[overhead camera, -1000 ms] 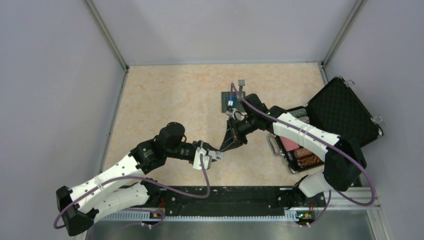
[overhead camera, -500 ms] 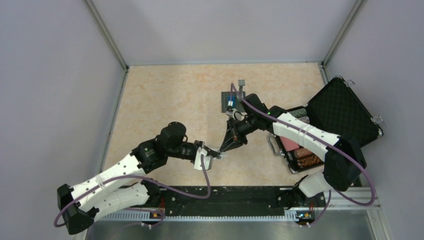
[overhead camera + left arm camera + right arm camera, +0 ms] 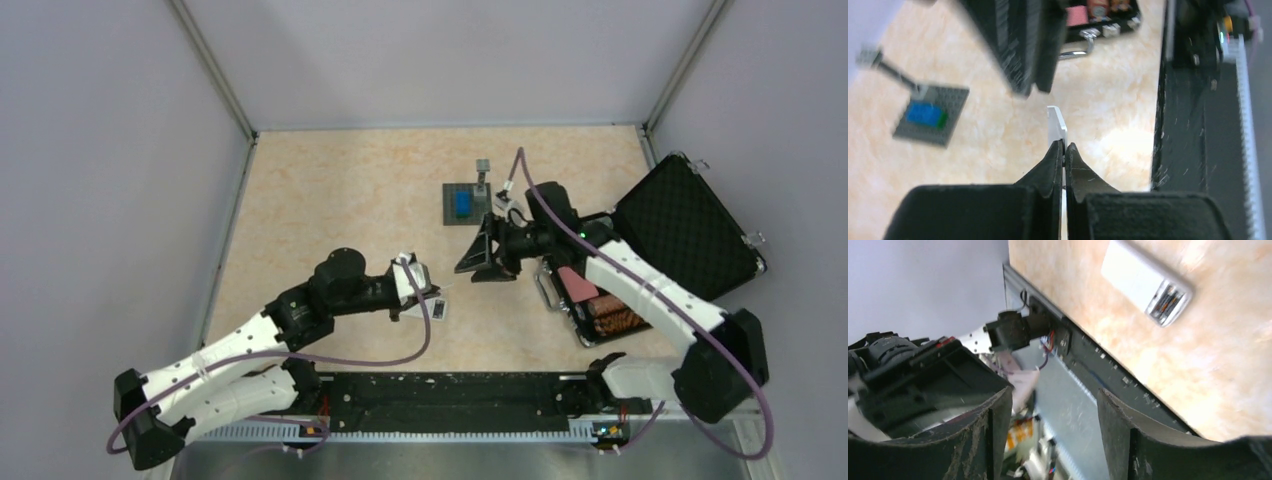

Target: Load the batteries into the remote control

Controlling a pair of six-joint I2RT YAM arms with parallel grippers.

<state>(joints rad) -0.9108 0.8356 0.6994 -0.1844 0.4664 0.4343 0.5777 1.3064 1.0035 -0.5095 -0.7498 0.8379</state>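
The white remote control (image 3: pixel 1143 280) lies back-up on the table, small in the top view (image 3: pixel 437 310). Its compartment is open at one end, and the batteries (image 3: pixel 1167 299) sit side by side in it. My left gripper (image 3: pixel 1064 145) hovers right beside the remote (image 3: pixel 427 298) and is shut on a thin white flat piece (image 3: pixel 1056 125), which I see edge-on. My right gripper (image 3: pixel 1053 392) stands open and empty, above the table to the right of the remote (image 3: pixel 480 266).
A grey square plate with a blue block (image 3: pixel 462 203) lies behind the right gripper. An open black case (image 3: pixel 680 225) with poker chips (image 3: pixel 612 320) stands at the right. The black base rail (image 3: pixel 450 390) runs along the near edge.
The right gripper has opened and pulled back up and to the right, away from the remote. The left gripper has shut on the thin white piece and its wrist has turned.
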